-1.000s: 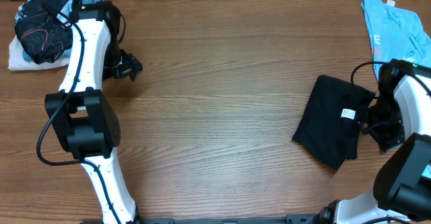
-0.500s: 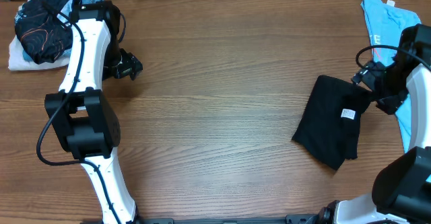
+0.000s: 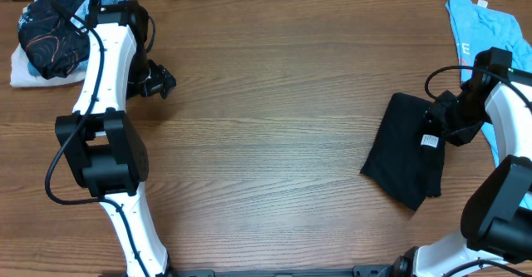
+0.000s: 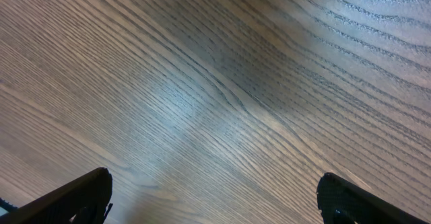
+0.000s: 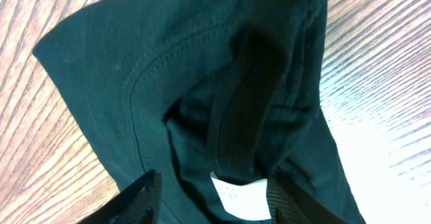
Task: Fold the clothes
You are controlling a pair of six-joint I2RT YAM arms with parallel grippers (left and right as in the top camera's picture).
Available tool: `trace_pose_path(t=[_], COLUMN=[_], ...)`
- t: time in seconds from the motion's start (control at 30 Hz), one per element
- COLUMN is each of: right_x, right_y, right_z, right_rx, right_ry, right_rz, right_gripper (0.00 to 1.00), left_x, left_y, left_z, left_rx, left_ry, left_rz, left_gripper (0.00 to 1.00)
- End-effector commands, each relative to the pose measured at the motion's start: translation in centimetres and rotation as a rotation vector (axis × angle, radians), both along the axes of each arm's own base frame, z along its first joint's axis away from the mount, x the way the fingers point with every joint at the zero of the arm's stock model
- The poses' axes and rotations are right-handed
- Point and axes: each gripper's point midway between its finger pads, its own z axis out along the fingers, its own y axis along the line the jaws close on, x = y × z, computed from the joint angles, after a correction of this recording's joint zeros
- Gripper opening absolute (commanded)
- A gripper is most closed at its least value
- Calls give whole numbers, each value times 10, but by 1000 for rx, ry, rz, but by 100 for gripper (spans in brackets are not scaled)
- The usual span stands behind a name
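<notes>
**Overhead:** folded black cloth T-shirt (image 3: 403, 156) lies on wooden worktop (image 3: 274, 144), its collar edge beneath right end effector (image 3: 442, 121).

**Left wrist:** left end effector (image 4: 214, 190) fully spread, empty.

**Right wrist:** jaws half-spread above collar, nothing clamped. Closing now would pinch only air.

Left gripper (image 4: 215, 207) gapes wide, facing down; right gripper (image 5: 214, 200) also faces down, jaws partly apart

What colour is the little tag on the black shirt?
The tag is white, clearest in the right wrist view.
</notes>
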Motion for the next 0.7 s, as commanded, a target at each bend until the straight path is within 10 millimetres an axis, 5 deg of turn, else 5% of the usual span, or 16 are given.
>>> trace_pose_path(t=[0.0, 0.23, 0.33, 0.67], right_x=[-5, 1, 1, -7], right_y=[-6, -8, -8, -7], right_z=[-6, -12, -12, -27], right_rx=[-35, -44, -44, -50], right_ry=[20, -3, -3, 14], right_rz=[-2, -2, -2, -3], right_gripper=[60, 67, 53, 44], left_x=[-1, -1, -1, -1], left_y=[1, 1, 1, 1], left_z=[0, 0, 0, 0], left_rx=[-2, -2, -2, -2], left_ry=[3, 3, 2, 3], left_rz=[0, -1, -1, -1], left_gripper=[100, 100, 100, 100])
